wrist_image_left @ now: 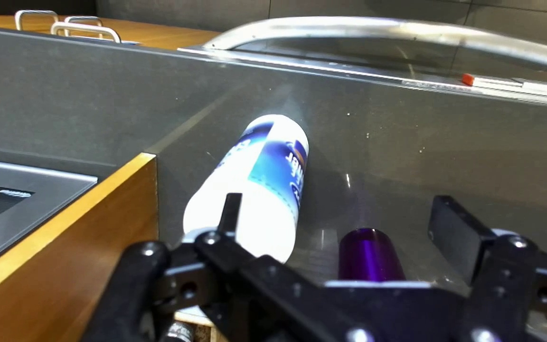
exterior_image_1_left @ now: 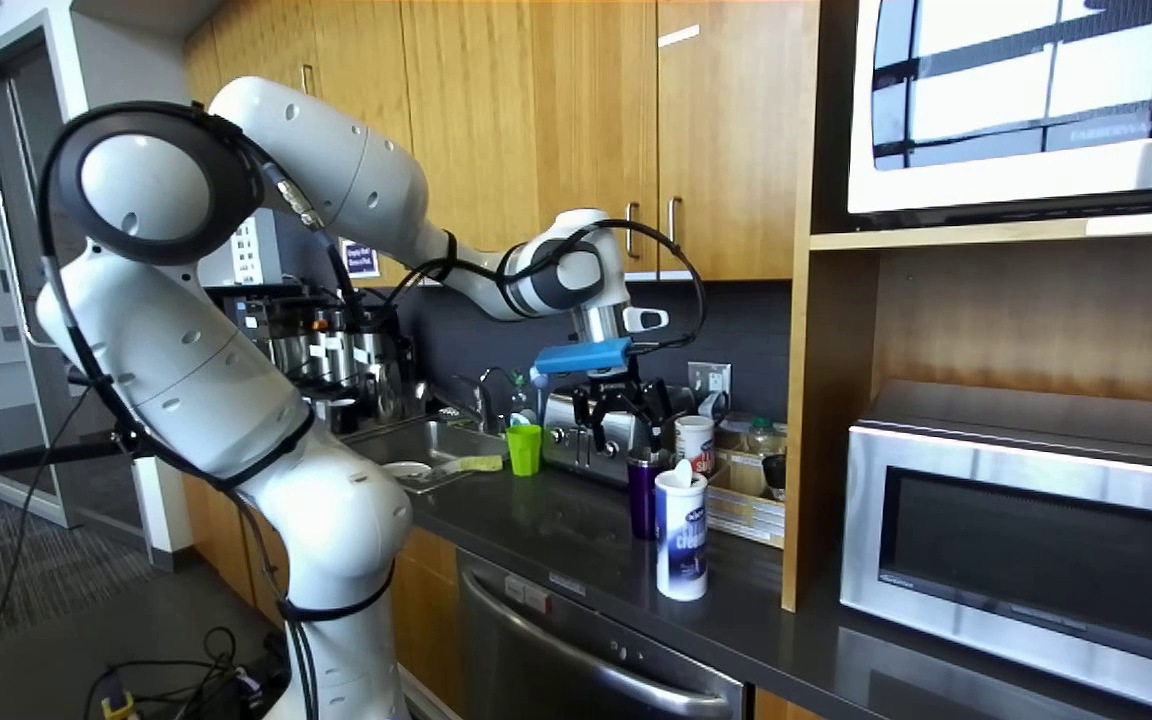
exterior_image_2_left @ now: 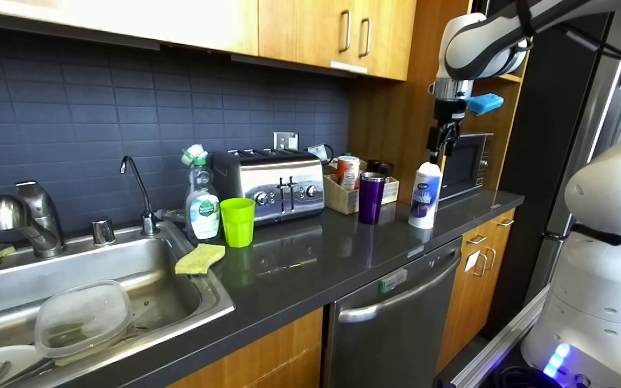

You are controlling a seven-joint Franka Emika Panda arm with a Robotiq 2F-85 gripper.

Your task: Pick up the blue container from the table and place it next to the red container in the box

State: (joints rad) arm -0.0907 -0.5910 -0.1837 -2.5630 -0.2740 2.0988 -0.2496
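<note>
Reaching for the blue-and-white bottle [wrist_image_left: 264,187] appears to be the step in hand. The gripper [wrist_image_left: 339,209] hangs near the level of the bottle's top, fingers [wrist_image_left: 456,240] spread wide apart, holding nothing. The bottle stands upright on the counter [exterior_image_1_left: 556,525], its long axis vertical, toward the front edge. Note the offset: in the wrist view the bottle lies by the finger nearer the wooden panel [wrist_image_left: 107,228], that fingertip overlapping its white top, while the purple tumbler [wrist_image_left: 370,256] shows in the gap. Whether finger and bottle touch cannot be told. The coming move probably calls for a shift toward the panel, centring the gap over the bottle, then a lowering along its axis. The tumbler, near the bottle on the sink [exterior_image_2_left: 216,302] side, and the panel opposite leave limited room; a finger could knock the tumbler or catch the bottle's top. The destination, a low box [exterior_image_2_left: 340,199], stands behind the tumbler, just beside the toaster [exterior_image_2_left: 270,178]; in it is the red-and-white can [exterior_image_2_left: 349,173], beside which the bottle would go.
</note>
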